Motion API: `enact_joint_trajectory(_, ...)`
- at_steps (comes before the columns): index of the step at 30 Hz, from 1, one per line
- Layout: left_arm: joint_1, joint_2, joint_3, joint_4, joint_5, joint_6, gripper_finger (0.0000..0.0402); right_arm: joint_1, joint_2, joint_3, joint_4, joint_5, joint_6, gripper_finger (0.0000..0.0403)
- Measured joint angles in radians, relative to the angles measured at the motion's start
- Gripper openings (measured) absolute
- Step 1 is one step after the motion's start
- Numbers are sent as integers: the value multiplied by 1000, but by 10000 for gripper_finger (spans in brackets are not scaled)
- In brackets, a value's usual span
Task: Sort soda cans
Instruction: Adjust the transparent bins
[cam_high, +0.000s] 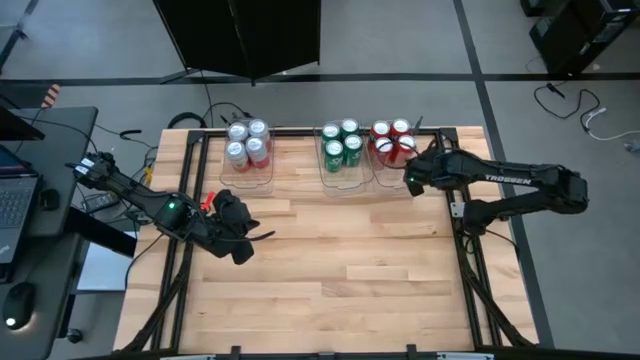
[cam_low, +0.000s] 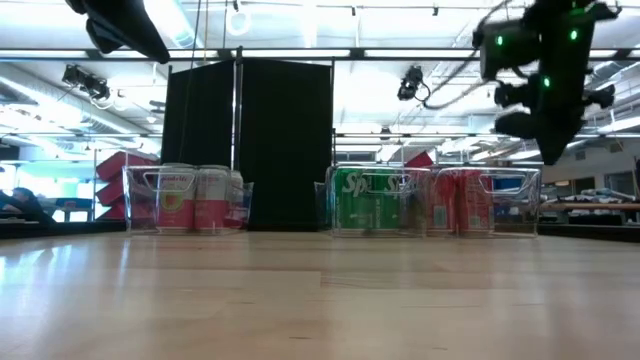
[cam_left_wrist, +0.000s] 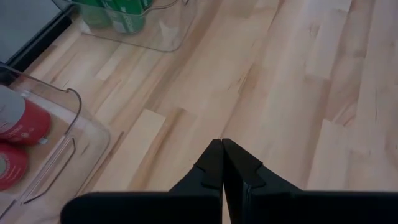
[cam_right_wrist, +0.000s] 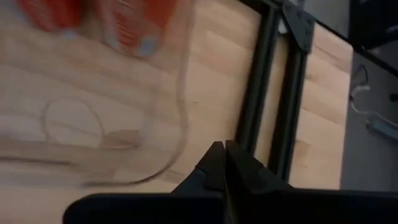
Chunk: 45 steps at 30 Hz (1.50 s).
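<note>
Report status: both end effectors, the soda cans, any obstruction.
Left end effector shut, empty, over bare table. Right end effector shut, empty, beside clear plastic bin of red cans. Twelve small metal soda cans binned by colour. No obstruction.

left arm (cam_high: 150, 205) raised at table's left edge, left gripper (cam_left_wrist: 222, 163) fingers pressed together, right arm (cam_high: 520, 190) reaching in from right, right gripper (cam_right_wrist: 224, 163) closed, empty

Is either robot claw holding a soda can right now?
No. The left gripper and right gripper are both pinched shut on nothing, and the soda cans sit in the clear bins.
</note>
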Motion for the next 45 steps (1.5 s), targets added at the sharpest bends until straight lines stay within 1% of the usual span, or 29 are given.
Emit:
enact_joint_trajectory(4,0,0,0,-3,0,0,3,-98,-17,-84,103,-19,-101,0)
enact_joint_trajectory(7,0,0,0,-3,0,2,3,-157,-23,-145,244,-78,-206,0)
enact_joint_trajectory(9,0,0,0,-3,0,2,3,-182,-22,-172,326,-110,-238,0)
enact_joint_trajectory(13,0,0,0,-3,0,0,3,-189,-19,-197,441,-128,-261,0)
enact_joint_trajectory(20,38,0,0,-7,-5,-35,3,-186,-19,-201,564,-162,-349,0)
enact_joint_trajectory(25,75,0,0,-10,-5,-31,3,-190,-10,-201,622,-161,-396,0)
enact_joint_trajectory(28,102,0,0,-15,-6,-29,3,-208,-5,-201,631,-143,-386,0)
enact_joint_trajectory(30,131,-7,0,-16,-6,-36,3,-229,-5,-201,633,-111,-363,0)
enact_joint_trajectory(33,206,-25,0,-44,-5,-46,3,-262,1,-204,662,-101,-369,0)
enact_joint_trajectory(36,304,-42,0,-81,49,11,3,-286,14,-229,718,-102,-396,0)
enact_joint_trajectory(39,404,-66,0,-108,106,63,3,-314,24,-272,820,-104,-433,0)
enact_joint_trajectory(42,478,-87,0,-114,132,117,3,-339,38,-319,923,-148,-457,0)
enact_joint_trajectory(45,521,-105,0,-108,140,165,3,-348,57,-360,1046,-192,-486,0)
